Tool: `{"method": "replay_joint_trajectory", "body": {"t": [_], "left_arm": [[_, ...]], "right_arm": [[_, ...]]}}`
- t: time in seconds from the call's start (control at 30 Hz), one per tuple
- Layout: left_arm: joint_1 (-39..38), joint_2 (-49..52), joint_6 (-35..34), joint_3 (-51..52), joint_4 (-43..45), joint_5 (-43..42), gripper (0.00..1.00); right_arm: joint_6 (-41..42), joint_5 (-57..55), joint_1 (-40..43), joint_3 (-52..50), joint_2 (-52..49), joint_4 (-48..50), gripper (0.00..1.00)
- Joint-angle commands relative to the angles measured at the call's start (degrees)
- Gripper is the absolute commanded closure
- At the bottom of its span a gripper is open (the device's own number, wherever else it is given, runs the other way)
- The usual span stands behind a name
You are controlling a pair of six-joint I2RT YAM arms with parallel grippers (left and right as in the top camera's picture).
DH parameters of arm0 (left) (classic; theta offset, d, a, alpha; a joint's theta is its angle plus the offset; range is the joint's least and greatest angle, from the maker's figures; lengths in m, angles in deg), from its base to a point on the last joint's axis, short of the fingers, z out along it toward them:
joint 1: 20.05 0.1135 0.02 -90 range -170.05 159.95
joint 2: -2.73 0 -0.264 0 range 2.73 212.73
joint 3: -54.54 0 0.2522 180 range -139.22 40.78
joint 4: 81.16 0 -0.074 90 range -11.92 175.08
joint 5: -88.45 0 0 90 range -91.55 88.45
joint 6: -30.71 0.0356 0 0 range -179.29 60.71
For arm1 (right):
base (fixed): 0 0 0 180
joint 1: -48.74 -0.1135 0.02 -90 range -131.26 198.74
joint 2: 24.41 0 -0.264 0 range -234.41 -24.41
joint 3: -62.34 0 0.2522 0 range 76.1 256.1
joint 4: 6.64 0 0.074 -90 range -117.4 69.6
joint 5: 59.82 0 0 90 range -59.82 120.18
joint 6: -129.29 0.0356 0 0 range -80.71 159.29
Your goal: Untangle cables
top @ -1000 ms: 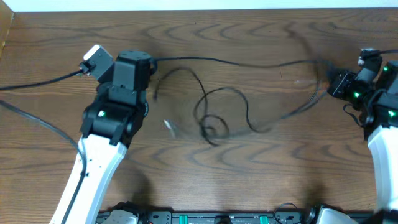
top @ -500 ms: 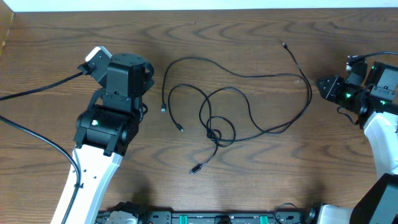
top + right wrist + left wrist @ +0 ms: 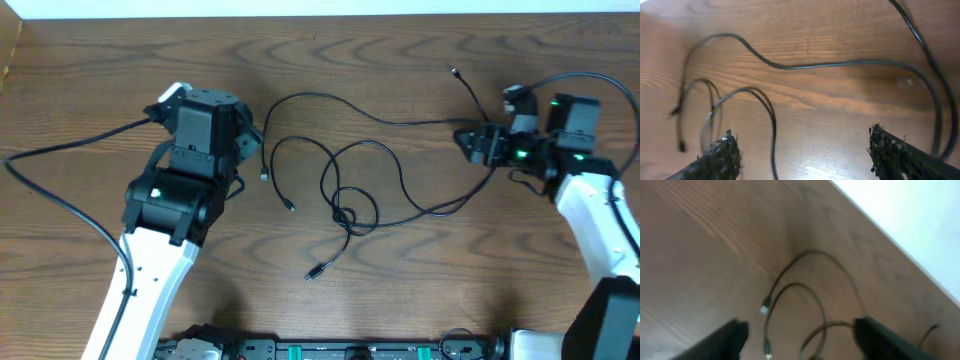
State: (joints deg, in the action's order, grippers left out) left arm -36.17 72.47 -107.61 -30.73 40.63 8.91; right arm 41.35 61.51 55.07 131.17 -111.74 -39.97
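Note:
The cables [image 3: 345, 210] are thin black cords lying in loose loops on the wooden table, crossing in a small knot at mid-table. Plug ends lie at the far right [image 3: 455, 72], the left [image 3: 263, 176] and the front [image 3: 312, 272]. My left gripper [image 3: 250, 140] hovers open just left of the loops; in the left wrist view the cables [image 3: 790, 295] lie on the table ahead of the open left gripper [image 3: 802, 340]. My right gripper [image 3: 468, 140] stands open at the right bend of the cables. In the right wrist view a strand [image 3: 771, 125] runs between the wide-apart fingers of the right gripper [image 3: 805, 157], untouched.
A thicker black wire [image 3: 70, 140] runs from the left arm across the table's left side. Another wire [image 3: 590, 78] loops above the right arm. The table's far edge meets a white strip [image 3: 320, 8].
The cables, blurred and stretched a second ago, now lie still in loops. Both grippers have opened. The right arm has swung left toward the cables' right bend.

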Motion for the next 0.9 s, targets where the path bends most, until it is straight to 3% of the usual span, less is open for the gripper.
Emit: {"method": "replay_joint_trajectory", "body": {"t": [0.0, 0.13, 0.2, 0.23, 0.3, 0.33, 0.5, 0.6, 0.73, 0.87], "left_arm": [[0.31, 1.84, 0.17, -0.94, -2.51, -2.99, 0.12], [0.31, 3.93, 0.17, -0.92, -4.00, -2.99, 0.09], [0.31, 4.74, 0.17, -0.94, -4.28, -2.99, 0.09], [0.31, 5.18, 0.17, -0.92, -4.39, -2.97, 0.08], [0.31, 5.84, 0.17, -0.92, -4.37, -2.97, 0.08], [0.31, 6.10, 0.15, -0.92, -4.39, -2.99, 0.07], [0.31, 7.02, 0.17, -0.94, -4.39, -2.97, 0.07], [0.31, 6.99, 0.17, -0.94, -4.39, -2.97, 0.07], [0.31, 6.99, 0.17, -0.92, -4.39, -2.97, 0.06], [0.31, 6.99, 0.15, -0.94, -4.39, -2.97, 0.06]], "right_arm": [[-2.93, -5.70, -3.13, 0.15, -1.99, 1.88, 0.22], [5.46, -5.75, -6.12, 0.15, -5.25, 5.46, 0.33], [13.16, -7.61, -7.54, 0.17, -6.67, 7.43, 0.48], [18.73, -9.68, -8.31, 0.26, -7.23, 7.69, 0.48], [27.61, -12.24, -9.68, 0.39, -7.89, 7.52, 0.36], [32.41, -13.09, -10.36, 0.39, -7.96, 7.50, 0.34], [46.90, -17.66, -13.60, 0.48, -8.39, 11.43, 0.40], [49.99, -22.14, -15.04, 0.68, -10.49, 11.82, 0.43], [45.68, -22.91, -16.48, 3.15, -15.50, 13.18, 0.43], [47.19, -22.86, -17.81, 9.01, -21.84, 10.78, 0.30]]}}
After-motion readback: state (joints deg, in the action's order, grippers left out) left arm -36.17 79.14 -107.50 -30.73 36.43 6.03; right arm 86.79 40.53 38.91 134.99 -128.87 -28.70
